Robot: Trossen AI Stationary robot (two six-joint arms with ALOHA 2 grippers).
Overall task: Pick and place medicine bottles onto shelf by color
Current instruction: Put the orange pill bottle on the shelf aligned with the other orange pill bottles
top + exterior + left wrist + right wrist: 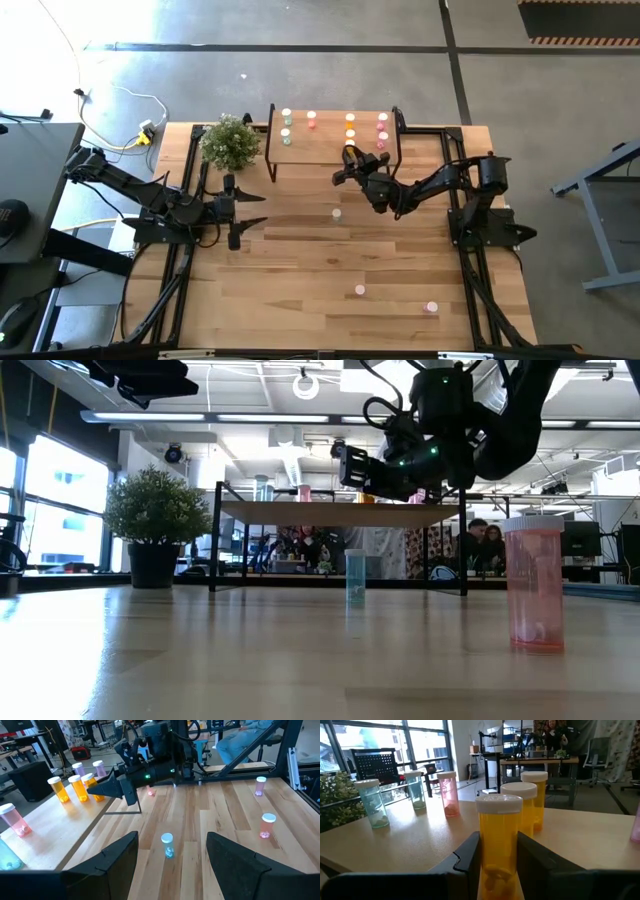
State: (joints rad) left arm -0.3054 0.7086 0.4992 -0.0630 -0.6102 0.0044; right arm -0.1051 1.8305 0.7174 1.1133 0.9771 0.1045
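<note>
Right wrist view: the right jaws (499, 865) are closed on an orange bottle (499, 840), upright on the shelf (420, 840), with two more orange bottles (530, 800) directly beyond it. Green bottles (372, 802) and a pink one (449, 792) stand farther off. This looks like the placing step; next the jaws should part and back away without tipping it. The left jaws (243, 211) wait wide open and empty over the table (330, 290).

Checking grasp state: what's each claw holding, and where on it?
Right claw grips an orange bottle by its lower body, over the shelf. Left claw is open, empty.
</note>
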